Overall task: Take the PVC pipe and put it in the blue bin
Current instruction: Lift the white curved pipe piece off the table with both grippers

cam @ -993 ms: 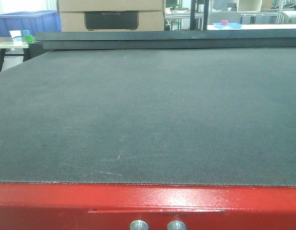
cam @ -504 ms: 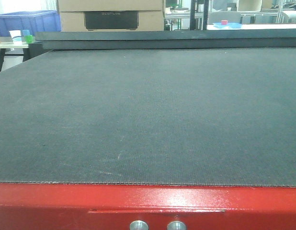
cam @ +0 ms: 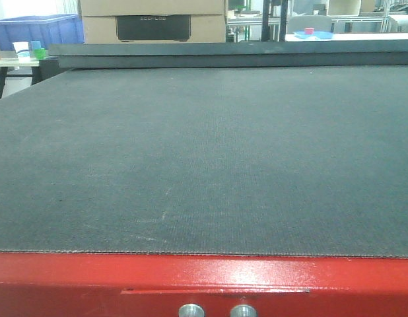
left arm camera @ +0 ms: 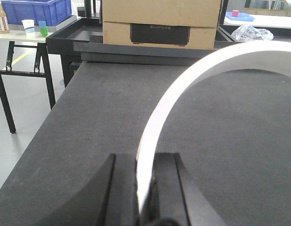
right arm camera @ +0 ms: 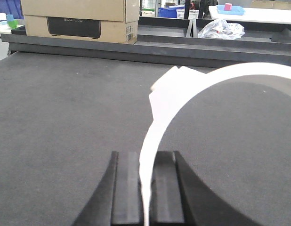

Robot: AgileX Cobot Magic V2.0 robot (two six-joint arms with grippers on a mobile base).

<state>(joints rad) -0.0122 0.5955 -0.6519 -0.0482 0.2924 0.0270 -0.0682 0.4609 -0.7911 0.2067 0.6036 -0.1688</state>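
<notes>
- L gripper [left arm camera: 144, 162]: narrow, black fingers [left arm camera: 121, 188] pinched on the thin white wall of the PVC pipe [left arm camera: 157, 117]. The pipe rises from btwn them and arcs up and to the R.
- Far ahead-L of L gripper, past the dark mat [left arm camera: 89, 117] edge: blue bin [left arm camera: 35, 9], behind a side table [left arm camera: 13, 34] w/ cups [left arm camera: 28, 26].
- Straight ahead of it, at the mat's far end: cardboard box [left arm camera: 159, 19].
- R gripper [right arm camera: 145, 160]: narrow too, clamped on a PVC pipe wall of the same look; can't tell if it's the same pipe.
- Just ahead of R gripper, by the arc's outer side: white angular bit [right arm camera: 166, 87], unclear what.
- Far ahead-R: clear plastic bag [right arm camera: 221, 29].
</notes>
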